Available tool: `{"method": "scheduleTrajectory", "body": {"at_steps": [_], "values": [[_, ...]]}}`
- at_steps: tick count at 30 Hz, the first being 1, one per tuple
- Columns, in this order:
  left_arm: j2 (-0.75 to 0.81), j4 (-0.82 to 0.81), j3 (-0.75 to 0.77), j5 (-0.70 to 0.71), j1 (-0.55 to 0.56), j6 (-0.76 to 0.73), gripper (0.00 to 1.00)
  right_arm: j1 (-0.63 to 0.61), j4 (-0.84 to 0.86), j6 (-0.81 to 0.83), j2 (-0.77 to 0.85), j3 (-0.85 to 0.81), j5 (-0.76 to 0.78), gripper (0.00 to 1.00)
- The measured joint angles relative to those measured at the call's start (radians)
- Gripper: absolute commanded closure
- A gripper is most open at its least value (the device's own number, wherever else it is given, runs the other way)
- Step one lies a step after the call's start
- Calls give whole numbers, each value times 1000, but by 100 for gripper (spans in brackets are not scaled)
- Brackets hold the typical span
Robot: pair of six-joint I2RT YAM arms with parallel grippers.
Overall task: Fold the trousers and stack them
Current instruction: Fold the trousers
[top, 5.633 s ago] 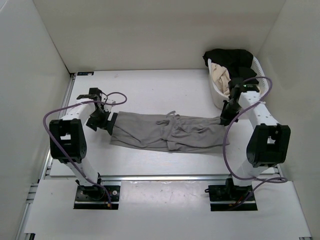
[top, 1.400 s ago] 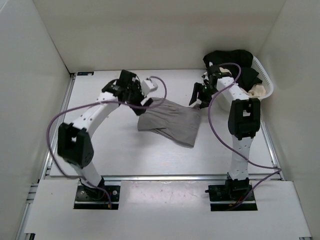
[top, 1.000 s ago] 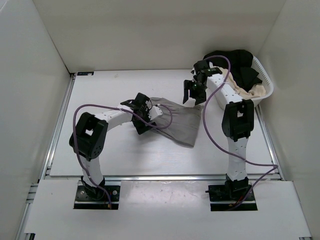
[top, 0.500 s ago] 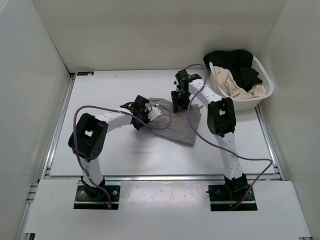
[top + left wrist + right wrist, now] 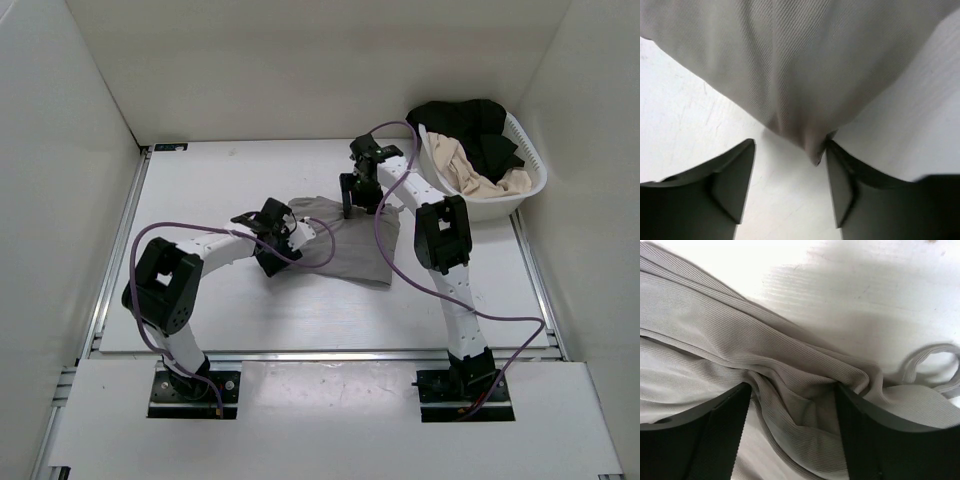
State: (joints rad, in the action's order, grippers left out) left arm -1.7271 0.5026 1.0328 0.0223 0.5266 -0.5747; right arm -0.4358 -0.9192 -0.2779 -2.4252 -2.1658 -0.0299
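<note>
Two garments (image 5: 462, 113) in white basket (image 5: 490, 207), folded trousers (image 5: 345, 245) nearby, right arm (image 5: 400, 190) between

The right gripper (image 5: 792, 396) stands with its jaws apart just over the taupe-grey trousers (image 5: 715, 340), one dark finger (image 5: 715, 435) low on the left and the other (image 5: 875, 440) low on the right, with a bunched ridge of the finely ribbed fabric running down between them. The cloth lies in long soft folds slanting from upper left to lower right. At the right edge a thin drawstring loop (image 5: 927, 348) rests on the white table (image 5: 865, 280).
</note>
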Motion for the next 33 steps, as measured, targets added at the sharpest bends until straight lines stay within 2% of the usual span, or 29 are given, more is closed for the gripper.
{"method": "scheduleTrajectory", "body": {"at_steps": [1, 4, 5, 6, 10, 13, 18, 23, 25, 27, 28, 29, 30, 31, 33], "values": [[-1, 25, 16, -2, 0, 3, 21, 1, 5, 3, 1, 0, 2, 26], [-2, 130, 125, -29, -7, 10, 15, 2, 9, 10, 18, 3, 12, 23], [-2, 157, 175, -45, -11, 11, 7, 2, 8, 12, 31, 5, 23, 23], [-2, 181, 232, -69, -17, 11, 4, 2, 10, 13, 49, 7, 34, 20], [-19, 219, 460, -154, -65, 27, 3, 2, 18, -11, 191, 53, 103, 17], [-95, 213, 611, -184, -99, 45, 3, 2, 35, -53, 348, 123, 153, 16], [-353, 216, 791, -192, -132, 84, 3, 12, 87, -114, 582, 379, 147, 17], [-560, 256, 842, -195, -148, 106, 3, 46, 189, -165, 641, 744, 42, 18], [-583, 270, 854, -210, -154, 119, 10, 71, 249, -189, 642, 913, -21, 21], [-583, 275, 875, -212, -158, 123, 20, 92, 288, -208, 642, 1028, -66, 31], [-583, 274, 884, -214, -160, 129, 36, 105, 291, -218, 642, 1054, -94, 37], [-583, 274, 888, -215, -163, 136, 44, 112, 307, -218, 645, 1062, -108, 48], [-583, 275, 890, -217, -167, 141, 51, 118, 339, -220, 644, 1062, -123, 51], [-583, 276, 891, -218, -170, 148, 54, 123, 367, -217, 640, 1062, -138, 51], [-583, 276, 887, -222, -179, 166, 54, 129, 381, -203, 621, 1046, -163, 53]]}}
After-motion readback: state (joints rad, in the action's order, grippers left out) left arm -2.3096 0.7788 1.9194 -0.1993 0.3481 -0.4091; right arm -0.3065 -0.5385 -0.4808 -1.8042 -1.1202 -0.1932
